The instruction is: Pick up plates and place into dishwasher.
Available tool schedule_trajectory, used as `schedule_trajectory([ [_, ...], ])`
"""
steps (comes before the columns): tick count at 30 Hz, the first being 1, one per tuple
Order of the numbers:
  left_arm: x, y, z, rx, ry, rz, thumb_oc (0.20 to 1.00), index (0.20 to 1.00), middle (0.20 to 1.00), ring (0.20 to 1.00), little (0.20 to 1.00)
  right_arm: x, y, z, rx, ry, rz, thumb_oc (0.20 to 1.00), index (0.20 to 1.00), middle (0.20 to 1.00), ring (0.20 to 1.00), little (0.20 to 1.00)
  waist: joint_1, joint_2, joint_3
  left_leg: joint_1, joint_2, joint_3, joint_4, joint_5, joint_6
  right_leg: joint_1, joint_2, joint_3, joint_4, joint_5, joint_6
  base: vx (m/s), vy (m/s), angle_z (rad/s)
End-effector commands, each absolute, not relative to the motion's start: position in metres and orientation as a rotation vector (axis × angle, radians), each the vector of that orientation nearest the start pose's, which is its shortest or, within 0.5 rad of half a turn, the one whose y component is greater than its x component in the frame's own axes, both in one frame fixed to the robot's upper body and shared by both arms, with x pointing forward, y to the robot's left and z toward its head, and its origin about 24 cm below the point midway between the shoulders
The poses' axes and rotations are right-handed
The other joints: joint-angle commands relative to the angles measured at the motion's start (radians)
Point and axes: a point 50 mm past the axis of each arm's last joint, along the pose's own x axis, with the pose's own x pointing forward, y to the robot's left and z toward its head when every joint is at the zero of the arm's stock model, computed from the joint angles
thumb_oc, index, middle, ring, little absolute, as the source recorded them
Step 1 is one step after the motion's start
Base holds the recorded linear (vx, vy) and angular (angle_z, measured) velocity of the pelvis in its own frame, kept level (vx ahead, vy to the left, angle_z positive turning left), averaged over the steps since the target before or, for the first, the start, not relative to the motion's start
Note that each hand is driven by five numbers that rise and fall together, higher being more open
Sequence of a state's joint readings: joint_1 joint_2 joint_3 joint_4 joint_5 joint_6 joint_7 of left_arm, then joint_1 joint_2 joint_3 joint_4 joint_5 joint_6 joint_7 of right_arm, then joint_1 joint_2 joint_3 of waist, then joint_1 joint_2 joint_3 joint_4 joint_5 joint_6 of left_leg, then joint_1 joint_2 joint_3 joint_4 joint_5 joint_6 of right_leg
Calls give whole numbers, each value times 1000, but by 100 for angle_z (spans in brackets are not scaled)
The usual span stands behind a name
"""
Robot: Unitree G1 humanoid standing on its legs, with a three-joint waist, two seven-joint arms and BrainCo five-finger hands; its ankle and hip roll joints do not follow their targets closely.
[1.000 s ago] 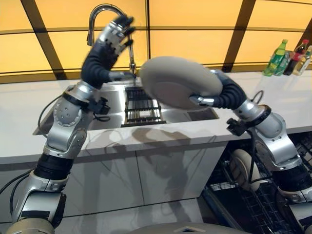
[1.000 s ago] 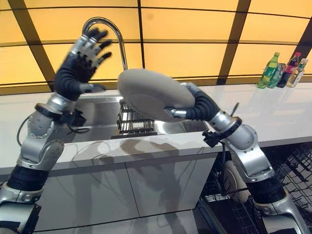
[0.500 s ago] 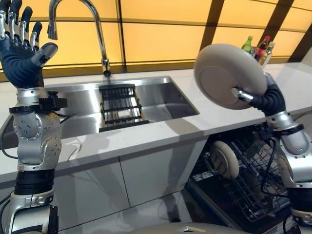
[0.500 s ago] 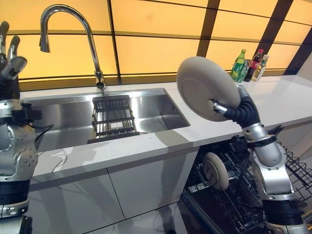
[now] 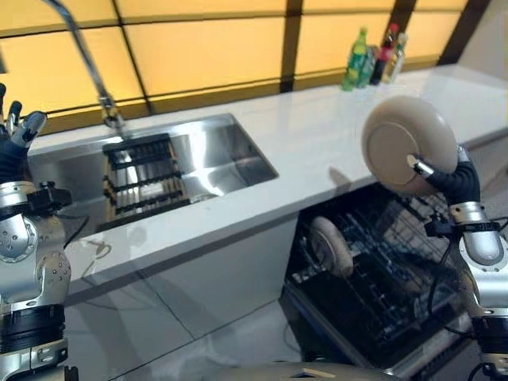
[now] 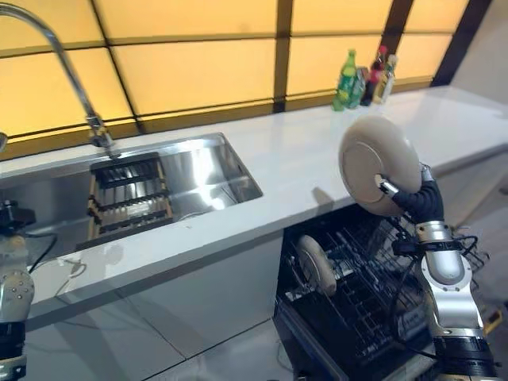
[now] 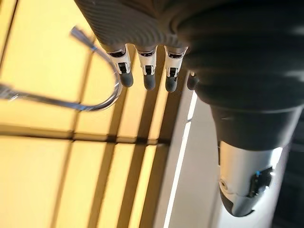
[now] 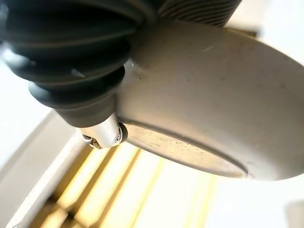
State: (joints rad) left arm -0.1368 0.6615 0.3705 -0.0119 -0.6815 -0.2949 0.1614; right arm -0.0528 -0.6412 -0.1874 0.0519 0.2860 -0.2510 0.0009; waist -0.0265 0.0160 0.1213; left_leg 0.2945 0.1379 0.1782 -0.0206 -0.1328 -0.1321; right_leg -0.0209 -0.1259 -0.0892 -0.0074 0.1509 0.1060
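A beige round plate [image 5: 406, 141] is held on edge in the air by my right hand [image 5: 448, 181], its underside facing me. The thumb [image 8: 107, 136] presses on the plate's [image 8: 213, 104] underside while the fingers are hidden behind it. Plate and hand hang at the counter's front edge, above the open dishwasher's lower rack [image 6: 371, 298]. Another beige plate [image 5: 327, 244] stands upright at the rack's left end. My left hand [image 5: 13, 143] is raised at the far left by the sink, its fingers [image 7: 148, 72] straight and holding nothing.
A steel sink [image 5: 208, 155] with a dark drying rack [image 5: 141, 173] and a tall faucet [image 5: 89, 67] sits in the white counter [image 5: 333, 135]. Three bottles [image 5: 373, 54] stand at the counter's back. White cabinet fronts [image 5: 198, 278] lie left of the dishwasher.
The camera has swung right. My right hand has carried the plate from over the sink to above the open dishwasher. The left hand stays raised and open.
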Motion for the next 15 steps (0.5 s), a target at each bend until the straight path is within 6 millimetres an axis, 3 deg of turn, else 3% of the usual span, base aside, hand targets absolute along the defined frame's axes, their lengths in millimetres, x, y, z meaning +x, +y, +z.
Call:
schedule_trajectory([
  [1, 246, 324, 200, -48, -690, 400, 1000, 1000, 1000, 1000, 1000, 260, -299, 173, -385, -489, -171, 200, 200, 200, 200, 200, -34, 1, 35, -197, -49, -51, 52, 65, 82, -55, -99, 9, 70, -61, 76, -152, -128, -14],
  [6, 253, 312, 202, -137, -753, 426, 1000, 1000, 1000, 1000, 1000, 276, -314, 199, -382, -494, -152, 200, 200, 200, 200, 200, -51, 73, 118, -292, -35, -61, 70, 100, 45, -160, -94, 11, 115, -82, 52, -210, 20, -12],
  [15, 269, 294, 192, -258, -733, 452, 1000, 1000, 1000, 1000, 1000, 303, -330, 206, -384, -340, 55, 200, 200, 200, 200, 200, -62, 155, 194, -351, -34, -63, 73, 137, 9, -246, -107, 20, 152, -100, 23, -47, 15, -3],
])
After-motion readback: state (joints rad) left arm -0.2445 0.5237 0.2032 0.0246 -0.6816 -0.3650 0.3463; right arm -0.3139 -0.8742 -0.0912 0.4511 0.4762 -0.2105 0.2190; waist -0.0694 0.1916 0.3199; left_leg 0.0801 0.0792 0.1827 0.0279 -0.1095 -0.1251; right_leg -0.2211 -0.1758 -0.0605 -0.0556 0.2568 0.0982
